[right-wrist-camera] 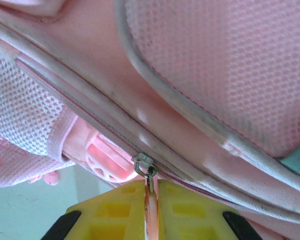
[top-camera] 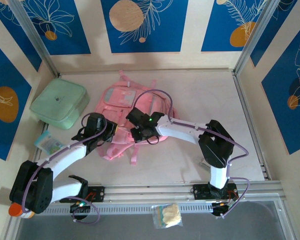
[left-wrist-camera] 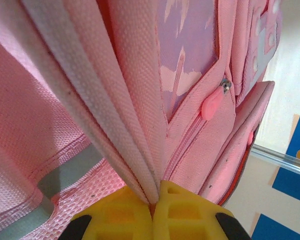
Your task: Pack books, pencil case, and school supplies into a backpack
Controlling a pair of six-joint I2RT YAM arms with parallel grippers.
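Top external view first, from the near edge of the table (top-camera: 200,100): a small clear packet (top-camera: 167,216) of pale stuff lies in front of the arm bases, and a flat printed packet (top-camera: 49,141) sits by the left edge. Both arms reach inward to the near end of the backpack (top-camera: 117,97), which lies flat around the middle of the table with its straps trailing toward the bases. A mint green pouch (top-camera: 58,104) rests close beside it, toward the far left corner.

As for progress, packing proper looks not yet begun. The zip in the right wrist view is still drawn shut, and the step in hand appears to be opening the bag. Every item would then still be left to load.

The left gripper (left-wrist-camera: 152,200) is clamped fully together on a fold of the backpack's pink fabric and its white piping, seemingly bracing the bag. The right gripper (right-wrist-camera: 151,192) is pinched narrow on the thin pink zipper pull (right-wrist-camera: 149,196), which hangs from the metal slider (right-wrist-camera: 144,163) just beyond its fingertips.
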